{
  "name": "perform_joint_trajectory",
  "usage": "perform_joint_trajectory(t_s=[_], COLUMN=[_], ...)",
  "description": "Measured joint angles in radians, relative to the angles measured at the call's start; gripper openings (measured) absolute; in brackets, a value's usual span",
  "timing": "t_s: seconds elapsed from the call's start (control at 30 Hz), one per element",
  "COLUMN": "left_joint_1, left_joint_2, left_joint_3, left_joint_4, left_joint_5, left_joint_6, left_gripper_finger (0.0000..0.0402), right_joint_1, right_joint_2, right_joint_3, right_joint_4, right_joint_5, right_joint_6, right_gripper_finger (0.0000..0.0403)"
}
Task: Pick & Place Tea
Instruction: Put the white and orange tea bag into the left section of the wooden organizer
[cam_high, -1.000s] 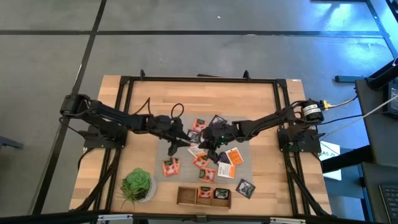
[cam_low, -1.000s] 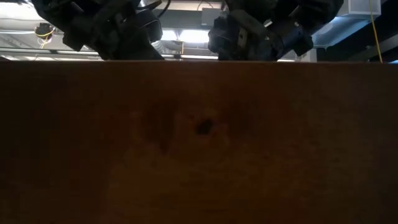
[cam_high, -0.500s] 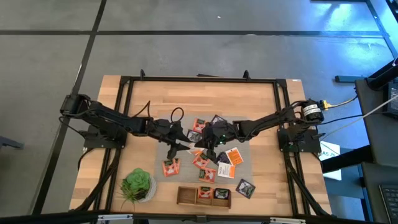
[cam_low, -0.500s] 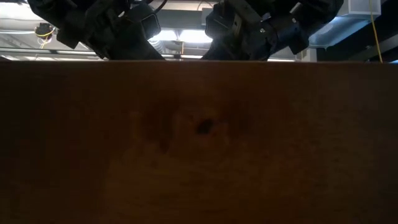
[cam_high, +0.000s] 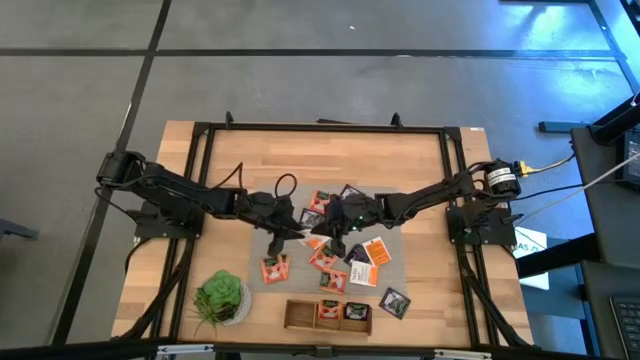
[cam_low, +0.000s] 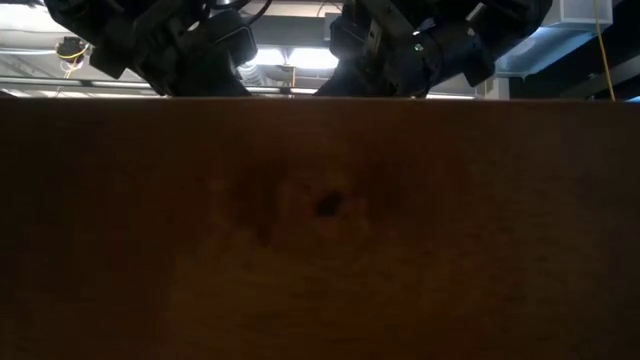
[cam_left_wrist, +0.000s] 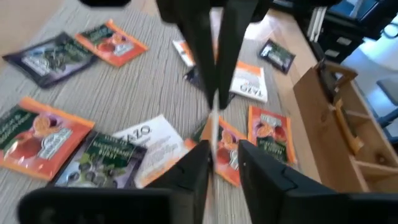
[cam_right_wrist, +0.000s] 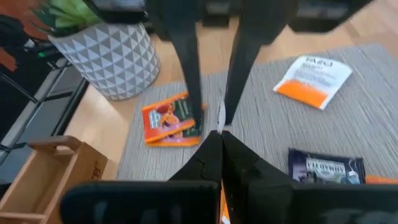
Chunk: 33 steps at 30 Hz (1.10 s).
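High view: the left gripper (cam_high: 298, 233) and the right gripper (cam_high: 327, 238) are brought nose to nose above the grey mat (cam_high: 300, 277) in the middle of the worktop (cam_high: 400, 160). The tea sachets (cam_high: 345, 262) are scattered over the mat, orange, white-and-orange and black. One black sachet lies just off the mat towards the worktop's right edge. A wooden box (cam_high: 328, 315) and a potted plant (cam_high: 220, 297) are set along the front edge, the plant nearer the left corner.

Low view: most of the picture is blocked by a brown surface, and only dark upper parts of both arms are seen above it. The fingers are hidden.

Left wrist view: a raised sachet (cam_left_wrist: 215, 138) is seen edge-on between this gripper's own fingers (cam_left_wrist: 193, 168), which are parted narrowly on either side of it. The other arm's fingers are pinched onto its far end.

Right wrist view: this gripper's own fingers (cam_right_wrist: 208, 152) are pressed together on the thin sachet, and the left arm's fingers are set closely around it.
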<state>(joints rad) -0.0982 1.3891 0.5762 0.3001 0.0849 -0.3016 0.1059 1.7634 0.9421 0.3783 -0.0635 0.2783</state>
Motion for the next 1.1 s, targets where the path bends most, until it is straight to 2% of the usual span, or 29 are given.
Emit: perform_joint_trajectory(t_s=[0.27,0.43,0.53,0.6,0.73,0.8,0.9,1.03,1.1], left_joint_1=[0.000,0.000,0.000,0.000,0.000,0.001,-0.010,-0.056,-0.095], left_joint_2=[0.000,0.000,0.000,0.000,0.000,0.000,0.000,0.001,0.011], left_joint_3=[0.000,0.000,0.000,0.000,0.001,0.022,0.099,0.242,0.308], left_joint_4=[-0.036,-0.035,-0.035,-0.029,0.034,0.029,-0.062,-0.315,-0.391], left_joint_5=[0.001,0.007,0.019,0.019,0.027,0.079,0.129,0.115,0.093], left_joint_6=[0.000,0.000,0.000,0.007,0.008,-0.014,-0.085,-0.097,-0.097], left_gripper_finger=[0.0007,0.0006,0.0004,0.0005,0.0004,0.0003,0.0003,0.0003,0.0003], right_joint_1=[0.000,0.000,0.000,-0.007,-0.034,-0.037,-0.022,0.007,0.021], right_joint_2=[0.000,0.000,0.000,-0.017,-0.089,-0.121,-0.170,-0.205,-0.205], right_joint_3=[0.000,0.000,0.001,0.001,0.035,0.037,0.035,0.035,0.035], right_joint_4=[0.023,0.022,-0.004,-0.075,-0.340,-0.438,-0.550,-0.639,-0.644], right_joint_5=[-0.007,-0.018,-0.081,-0.157,-0.276,-0.253,-0.149,0.010,0.075], right_joint_6=[0.006,-0.029,-0.080,-0.075,-0.020,0.003,0.005,0.005,0.005], right_gripper_finger=[0.0004,0.0013,0.0039,0.0065,0.0113,0.0128,0.0141,0.0145,0.0145])
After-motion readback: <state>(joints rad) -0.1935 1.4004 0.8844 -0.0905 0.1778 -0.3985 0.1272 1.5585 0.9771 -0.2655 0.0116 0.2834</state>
